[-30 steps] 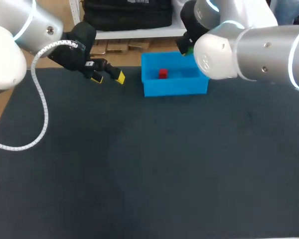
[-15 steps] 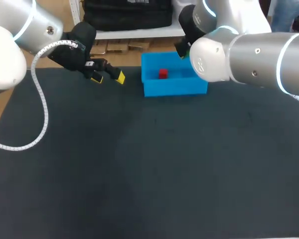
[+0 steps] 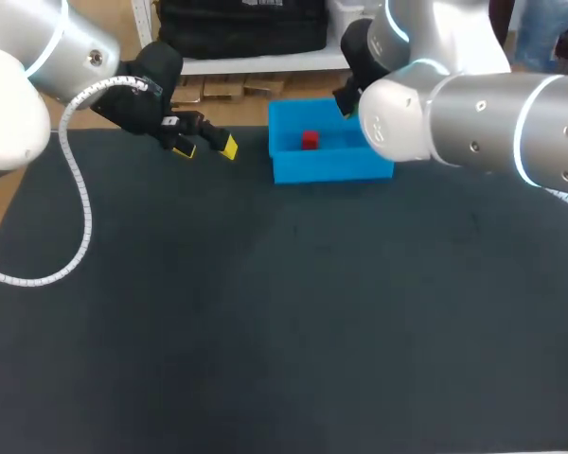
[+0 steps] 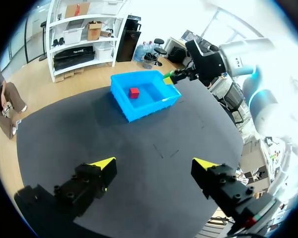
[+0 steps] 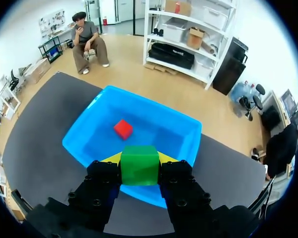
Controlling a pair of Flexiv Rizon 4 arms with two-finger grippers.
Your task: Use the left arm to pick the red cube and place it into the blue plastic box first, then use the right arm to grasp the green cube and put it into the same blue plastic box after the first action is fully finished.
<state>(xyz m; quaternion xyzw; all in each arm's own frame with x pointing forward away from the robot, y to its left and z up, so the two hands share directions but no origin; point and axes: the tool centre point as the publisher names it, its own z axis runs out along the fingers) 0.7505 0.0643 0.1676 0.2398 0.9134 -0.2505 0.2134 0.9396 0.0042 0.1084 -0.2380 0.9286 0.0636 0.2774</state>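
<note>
Over near wall of open blue plastic box [image 5: 186, 134], found right gripper [image 5: 139, 166] clamped on small green cube [image 5: 139, 165]; logged small red cube [image 5: 122, 129] inside at 11 o'clock. Noted left gripper [image 4: 154, 163] spread, empty. Judged best to advance toward 12 o'clock, lower, release beside red cube.

Layout, head view. Box [image 3: 331, 168] at the table's [image 3: 265, 312] 12 o'clock edge; first cube [image 3: 310, 140] inside it (toward its 9 o'clock side). Left gripper [image 3: 204, 149] at the box's 9 o'clock, apart. Right gripper [image 5: 139, 159] above the box's 2 o'clock corner, second cube [image 5: 139, 168] between its fingers.
</note>
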